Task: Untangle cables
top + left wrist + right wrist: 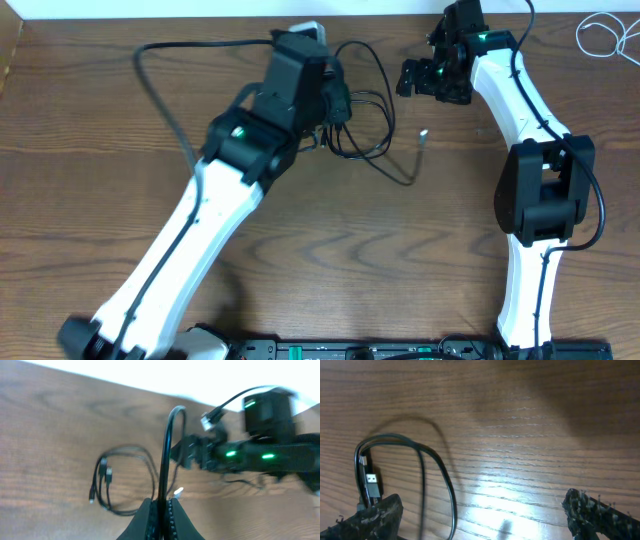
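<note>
Left gripper clenched on one black cable, holding it up off the table. Other black cables lie looped just right of it, mid-table toward the far edge. Right gripper spread wide, empty, hovering beside those loops. White cable sits in the far right corner.

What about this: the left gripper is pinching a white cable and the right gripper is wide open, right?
Not quite. The left gripper is pinching a black cable, not a white one; the left wrist view shows it. The right gripper is wide open.
</note>
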`<action>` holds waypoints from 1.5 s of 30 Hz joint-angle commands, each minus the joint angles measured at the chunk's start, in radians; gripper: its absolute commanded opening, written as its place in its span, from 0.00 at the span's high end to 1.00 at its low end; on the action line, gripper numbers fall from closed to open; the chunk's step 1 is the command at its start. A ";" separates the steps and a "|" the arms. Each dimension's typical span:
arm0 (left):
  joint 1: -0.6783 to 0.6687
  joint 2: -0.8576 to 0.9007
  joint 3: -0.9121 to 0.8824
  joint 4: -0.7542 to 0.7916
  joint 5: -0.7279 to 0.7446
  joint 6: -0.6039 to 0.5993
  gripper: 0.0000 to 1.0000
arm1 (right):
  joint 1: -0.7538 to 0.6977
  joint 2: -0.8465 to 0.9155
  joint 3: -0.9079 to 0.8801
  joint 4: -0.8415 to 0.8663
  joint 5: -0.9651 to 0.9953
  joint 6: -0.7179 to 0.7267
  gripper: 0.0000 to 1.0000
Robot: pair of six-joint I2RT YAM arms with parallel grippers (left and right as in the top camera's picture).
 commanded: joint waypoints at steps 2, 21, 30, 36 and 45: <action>0.000 -0.110 0.006 0.033 -0.013 0.036 0.93 | -0.009 -0.035 -0.006 0.003 -0.032 -0.006 0.01; 0.064 -0.320 0.009 0.322 -0.025 0.159 0.92 | 0.005 -0.035 -0.006 -0.010 -0.392 -0.130 0.04; 0.145 -0.449 0.010 0.400 -0.172 0.159 0.93 | 0.061 -0.035 -0.006 -0.016 -0.402 -0.198 0.03; 0.145 -0.459 0.010 0.367 -0.339 0.181 0.93 | 0.062 -0.035 -0.006 0.002 -0.443 -0.279 0.04; 0.145 -0.436 0.010 0.294 -0.270 0.185 0.92 | 0.104 -0.035 -0.006 -0.051 -0.644 -0.528 0.03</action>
